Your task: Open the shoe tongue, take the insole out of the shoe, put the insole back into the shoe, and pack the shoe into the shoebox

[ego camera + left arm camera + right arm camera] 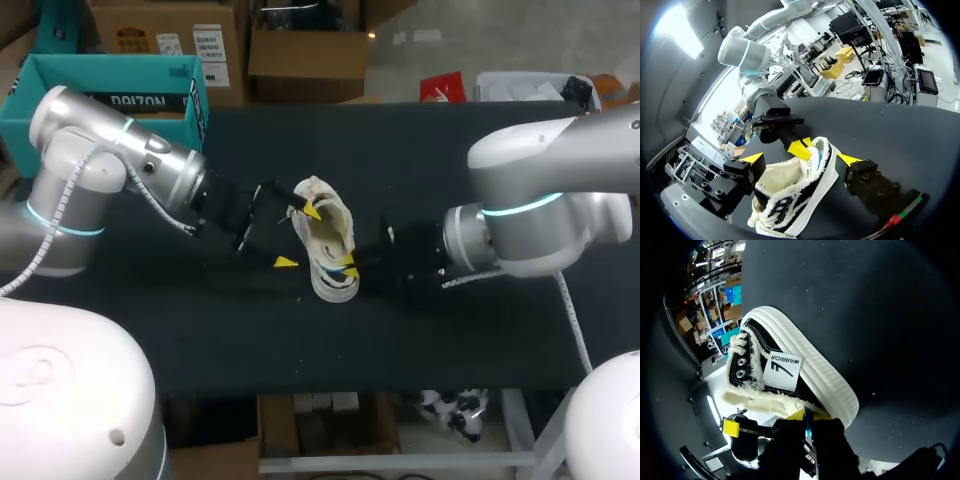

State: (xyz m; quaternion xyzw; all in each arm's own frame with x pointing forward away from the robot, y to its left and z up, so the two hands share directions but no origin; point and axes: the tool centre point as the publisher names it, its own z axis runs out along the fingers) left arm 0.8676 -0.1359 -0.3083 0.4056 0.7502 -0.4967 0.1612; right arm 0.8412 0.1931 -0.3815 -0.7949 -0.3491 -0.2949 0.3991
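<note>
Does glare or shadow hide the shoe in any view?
Head view: shoe stands out pale on the dark table, no glare. Left wrist view: shoe evenly lit. Right wrist view: right claw sits in deep shadow, shoe's side well lit.

Cream-and-black sneaker (325,240) mid-table, opening facing up; teal shoebox (110,85) open at far-left corner.

A black table (450,160), matte surface faintly flecked with dust.
</note>
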